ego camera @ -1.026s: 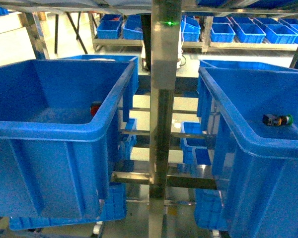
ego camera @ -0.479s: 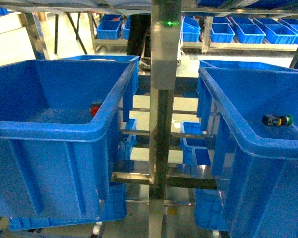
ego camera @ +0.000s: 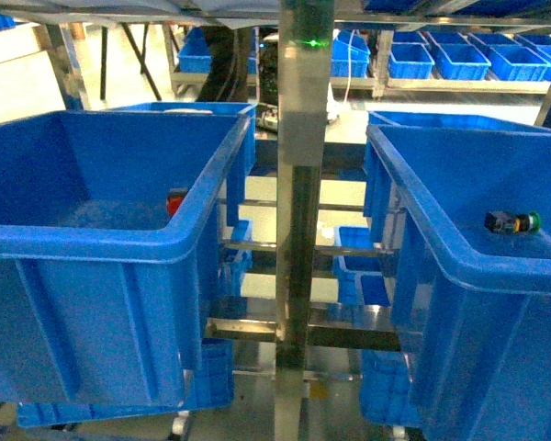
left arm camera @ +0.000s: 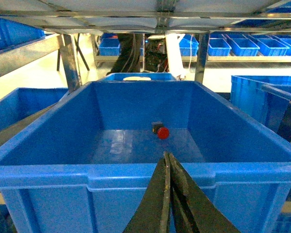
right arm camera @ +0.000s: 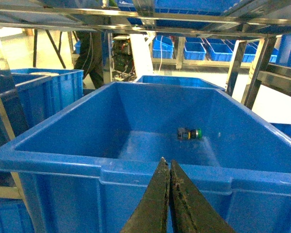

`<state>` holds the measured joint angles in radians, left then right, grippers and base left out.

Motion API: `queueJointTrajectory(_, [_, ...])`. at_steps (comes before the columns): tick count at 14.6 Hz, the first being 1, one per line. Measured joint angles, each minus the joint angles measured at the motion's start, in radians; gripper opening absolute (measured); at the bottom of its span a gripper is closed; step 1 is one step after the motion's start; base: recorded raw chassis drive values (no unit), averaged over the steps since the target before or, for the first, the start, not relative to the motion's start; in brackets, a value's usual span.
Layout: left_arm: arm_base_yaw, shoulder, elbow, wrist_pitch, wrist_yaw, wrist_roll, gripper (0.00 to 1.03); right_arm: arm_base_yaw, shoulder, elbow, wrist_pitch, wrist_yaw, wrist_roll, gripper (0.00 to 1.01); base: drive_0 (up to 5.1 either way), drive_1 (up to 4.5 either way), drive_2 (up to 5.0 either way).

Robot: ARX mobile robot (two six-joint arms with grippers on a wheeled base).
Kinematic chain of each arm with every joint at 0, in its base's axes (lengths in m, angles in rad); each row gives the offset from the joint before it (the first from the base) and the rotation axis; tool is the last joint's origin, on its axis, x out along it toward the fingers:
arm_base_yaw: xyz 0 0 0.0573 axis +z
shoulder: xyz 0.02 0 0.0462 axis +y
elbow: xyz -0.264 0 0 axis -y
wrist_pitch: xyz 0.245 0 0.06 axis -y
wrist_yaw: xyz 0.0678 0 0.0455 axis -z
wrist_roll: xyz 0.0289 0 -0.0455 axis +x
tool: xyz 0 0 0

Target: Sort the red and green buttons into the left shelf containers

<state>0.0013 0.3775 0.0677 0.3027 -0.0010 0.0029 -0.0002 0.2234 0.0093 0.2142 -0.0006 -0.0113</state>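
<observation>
Two deep blue bins are sitting side by side on the metal shelf, split in the head view by a steel upright post [ego camera: 298, 230] carrying a small green indicator light [ego camera: 313, 42]. The left bin [ego camera: 37, 243] is holding the red mushroom-cap button [left arm camera: 161, 131], which is lying on the bin floor toward the far wall, its red cap facing the left wrist camera and its dark body behind it; in the head view only a sliver of it is peeking over the bin's right wall. The right bin [ego camera: 441, 243] is holding the green-cap button [right arm camera: 189, 134], lying on its side on the floor toward the far wall, green cap pointing right. The left gripper [left arm camera: 168, 160] is hovering just outside the near rim of the left bin, its dark fingers pressed together at the tips and gripping nothing. The right gripper [right arm camera: 166, 165] is hanging in the same way in front of the near rim of the right bin, its fingers likewise closed tip to tip with nothing between them. Neither gripper is showing in the head view. Smaller shallow blue crates [ego camera: 464, 60] are lining a rack in the background, and more blue crates are sitting on lower shelf levels.
</observation>
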Motion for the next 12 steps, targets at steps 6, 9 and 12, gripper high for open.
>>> queueJointTrajectory(6, [0.000, -0.115, -0.052, -0.034, -0.001, 0.000, 0.02, 0.000, -0.220, 0.001, -0.211, 0.000, 0.000, 0.02, 0.0, 0.00, 0.0])
queueJointTrajectory(9, [0.000, -0.184, -0.054, -0.112, 0.000, 0.000, 0.02, 0.000, -0.218, 0.001, -0.219, 0.000, 0.000, 0.02, 0.0, 0.00, 0.0])
queueJointTrajectory(12, [-0.001, -0.371, -0.053, -0.313, -0.003, -0.001, 0.02, 0.000, -0.218, 0.001, -0.219, 0.000, 0.000, 0.02, 0.0, 0.00, 0.0])
